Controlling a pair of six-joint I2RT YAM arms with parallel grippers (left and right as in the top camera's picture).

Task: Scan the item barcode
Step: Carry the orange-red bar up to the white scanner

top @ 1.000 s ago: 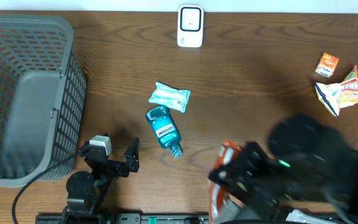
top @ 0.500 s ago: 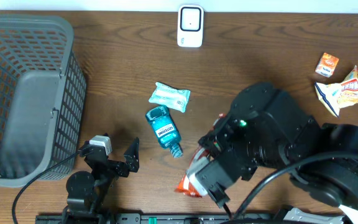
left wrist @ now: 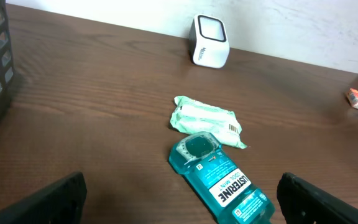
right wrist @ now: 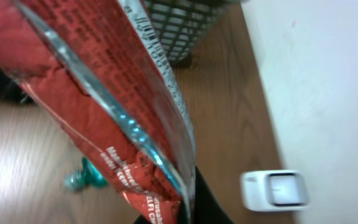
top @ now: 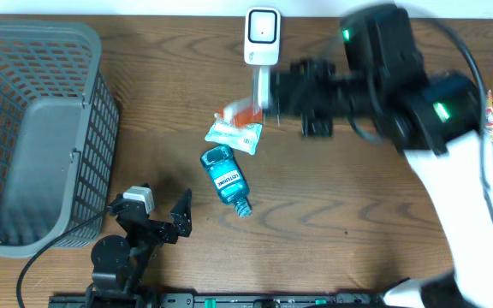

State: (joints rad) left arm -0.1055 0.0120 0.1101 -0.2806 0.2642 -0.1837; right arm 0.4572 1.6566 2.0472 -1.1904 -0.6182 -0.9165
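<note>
overhead shows the right gripper (top: 262, 96) clamped tight on the red crinkly foil snack bag (top: 243, 111), which it holds close to the white box-shaped scanner (top: 262, 36), on its near side. what worries you?

— the facing. in the right wrist view, the printed stripes that look like the barcode (right wrist: 149, 37) run along the bag's edge, and the scanner's window sits off to one side, not square to them. i judge the read may miss unless the bag turns.

and the grip?

— it seems to pinch the bag by one end, on slippery foil. a quick twist could let the bag slide out onto the pale green wipes packet (top: 234, 133) right beside it.

what can't you make out?

— the right fingers themselves. overhead blurs them, and the bag fills the wrist view, so how much foil they have is unclear. the barcode is smeared too.

the other arm?

— the left gripper (top: 159, 214) sits near the front edge, jaws spread wide, holding nothing. the teal plastic mouthwash bottle (top: 225, 178) lies just ahead of it.
</note>
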